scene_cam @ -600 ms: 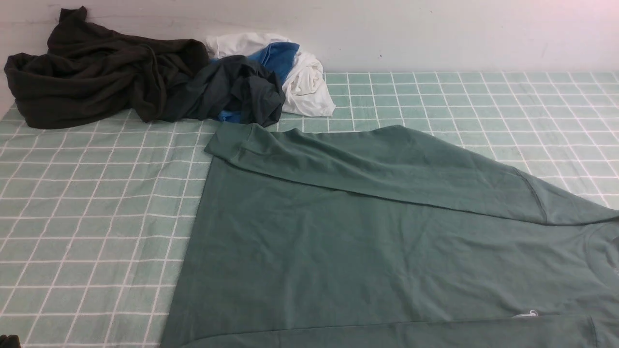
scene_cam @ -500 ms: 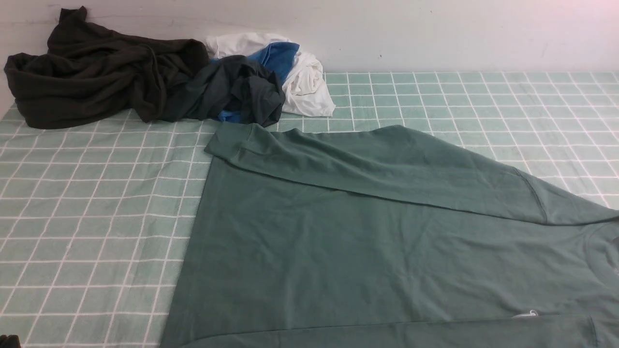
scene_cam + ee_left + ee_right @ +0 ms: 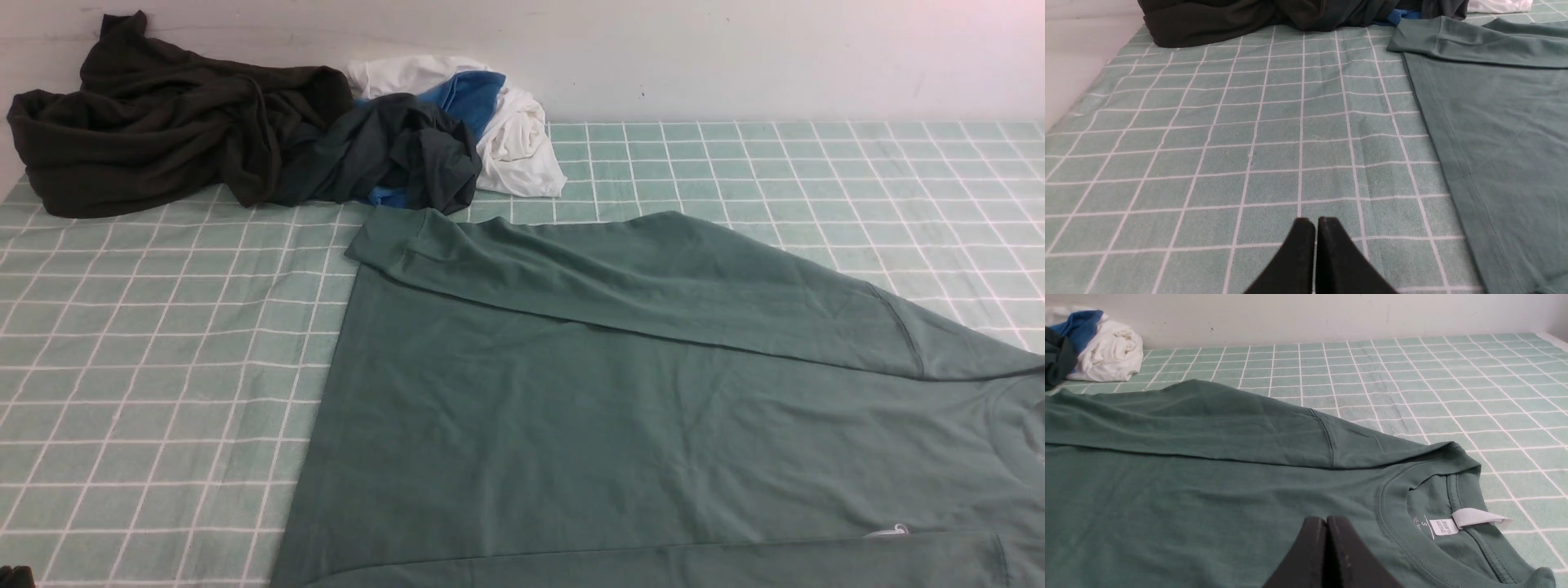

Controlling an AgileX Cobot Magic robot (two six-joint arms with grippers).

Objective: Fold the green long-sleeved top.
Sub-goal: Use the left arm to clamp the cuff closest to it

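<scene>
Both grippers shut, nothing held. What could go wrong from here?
1. The green top's sleeve cuff lies close to the dark garment pile; a grasp there might snag it.
2. The left gripper is over the checked cloth; pinching the hem could lift the cloth too.

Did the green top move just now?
No. In the front view the green top lies as before, its cuff on the same squares of the checked cloth.

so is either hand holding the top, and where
Nothing is held: left hand shut over the tablecloth, right hand shut over the green top, no fabric pinched.
</scene>
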